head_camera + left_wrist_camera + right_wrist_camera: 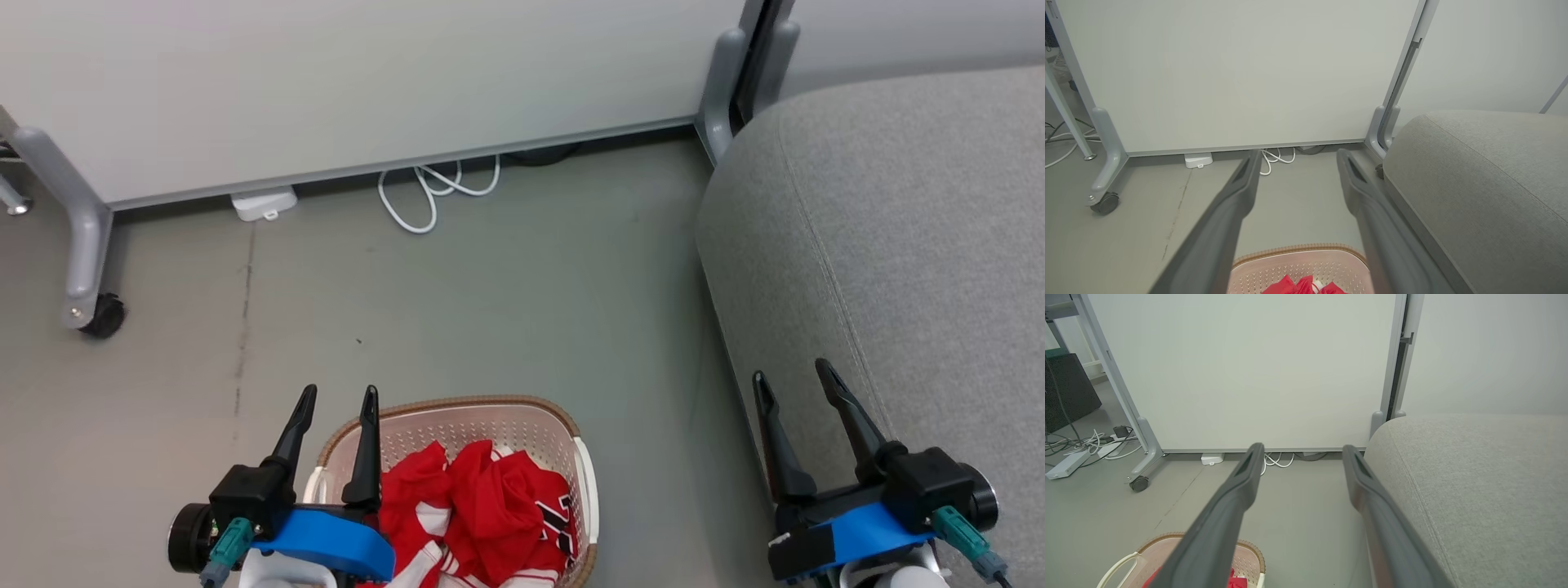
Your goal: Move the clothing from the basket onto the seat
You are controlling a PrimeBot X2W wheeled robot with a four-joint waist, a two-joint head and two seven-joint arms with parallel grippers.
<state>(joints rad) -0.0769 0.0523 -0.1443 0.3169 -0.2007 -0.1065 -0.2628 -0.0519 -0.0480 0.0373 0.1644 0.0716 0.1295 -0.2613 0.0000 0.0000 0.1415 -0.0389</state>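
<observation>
1. Grey smooth floor (506,310) runs up to a big white board on grey legs (367,82). One leg ends in a small black wheel (104,314).
2. A looped white cable (424,196) and a small white box (263,202) lie on the floor by the board's bottom edge.
3. The cream plastic basket with little holes and a brown rim (457,403) sits on the floor, low in the head view.
4. The soft red clothing with white stripes (490,506) is bunched up inside the basket. One piece has black and white marks that may be letters, but they are too crumpled to read.
5. The big grey cloth seat with round edges (898,245) stands to the right of the basket, with a strip of floor between them.
6. The left claw (340,392) hangs over the basket's left side. Its two dark fingers are spread wide with nothing between them.
7. The right claw (790,369) hangs over the seat's edge, spread wide too and holding nothing.
</observation>
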